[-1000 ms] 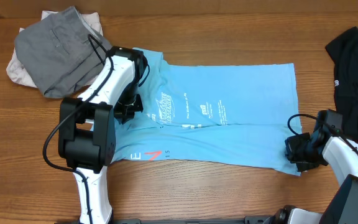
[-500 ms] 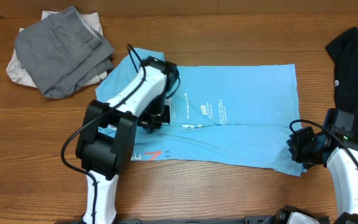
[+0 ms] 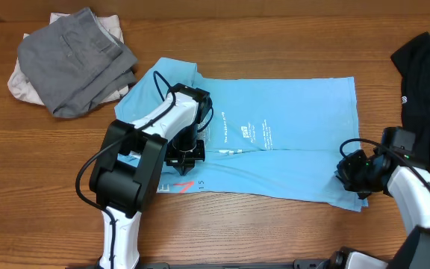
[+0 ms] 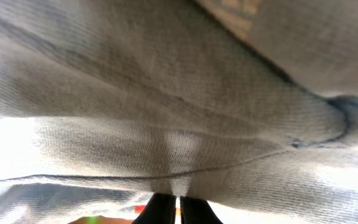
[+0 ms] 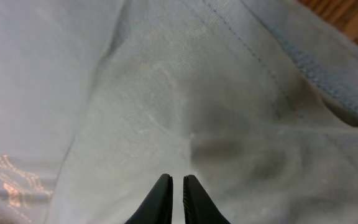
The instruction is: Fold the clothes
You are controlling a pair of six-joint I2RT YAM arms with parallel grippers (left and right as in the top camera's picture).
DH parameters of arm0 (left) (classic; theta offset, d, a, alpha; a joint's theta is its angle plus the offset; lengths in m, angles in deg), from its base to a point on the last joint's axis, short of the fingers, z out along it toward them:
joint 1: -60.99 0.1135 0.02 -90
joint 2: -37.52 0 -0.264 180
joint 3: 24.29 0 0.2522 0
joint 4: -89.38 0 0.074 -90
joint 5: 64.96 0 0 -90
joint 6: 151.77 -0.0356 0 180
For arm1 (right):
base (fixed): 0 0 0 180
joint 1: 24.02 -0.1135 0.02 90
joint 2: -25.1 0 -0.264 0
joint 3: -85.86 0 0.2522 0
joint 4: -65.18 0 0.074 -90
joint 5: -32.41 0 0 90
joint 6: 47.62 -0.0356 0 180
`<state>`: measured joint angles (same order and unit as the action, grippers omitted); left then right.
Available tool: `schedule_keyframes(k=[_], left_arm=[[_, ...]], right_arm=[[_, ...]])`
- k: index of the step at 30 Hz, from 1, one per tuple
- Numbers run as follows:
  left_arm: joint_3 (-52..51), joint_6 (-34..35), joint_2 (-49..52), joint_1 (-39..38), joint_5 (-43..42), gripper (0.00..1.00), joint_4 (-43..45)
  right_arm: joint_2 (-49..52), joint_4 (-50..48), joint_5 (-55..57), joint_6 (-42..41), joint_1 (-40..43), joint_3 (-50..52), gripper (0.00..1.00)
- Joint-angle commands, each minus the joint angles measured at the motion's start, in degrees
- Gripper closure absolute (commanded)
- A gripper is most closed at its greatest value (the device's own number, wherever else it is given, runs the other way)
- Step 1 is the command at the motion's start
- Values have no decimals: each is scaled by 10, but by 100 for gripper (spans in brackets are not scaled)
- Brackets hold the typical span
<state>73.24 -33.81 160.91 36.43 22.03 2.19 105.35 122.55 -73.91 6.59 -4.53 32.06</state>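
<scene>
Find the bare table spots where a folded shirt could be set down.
Bare table along the far edge between the grey pile and black garment, and front-left beside the blue shirt. Crowded at the left gripper and right gripper.

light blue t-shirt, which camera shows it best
The overhead view: nearly the whole light blue T-shirt shows there, spread on the table, with its outline and printed logos visible. The left wrist view gives only a close-up of creased cloth with a seam. The right wrist view gives only cloth and a stitched hem.
</scene>
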Motion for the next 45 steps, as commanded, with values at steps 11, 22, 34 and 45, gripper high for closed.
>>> schedule_keyframes(k=[11, 22, 34, 45], left_arm=[[-58, -1, -5, 56, 45, 91, -3], [-81, -2, -5, 103, 49, 92, 0], [-81, -5, -5, 87, 33, 91, -3], [-81, -5, -5, 25, -14, 91, 15]], right_arm=[[76, -40, 15, -32, -20, -12, 90], [76, -16, 53, -64, -21, -12, 94], [76, 19, 78, -97, 7, -12, 96], [76, 50, 103, -96, 67, -12, 96]])
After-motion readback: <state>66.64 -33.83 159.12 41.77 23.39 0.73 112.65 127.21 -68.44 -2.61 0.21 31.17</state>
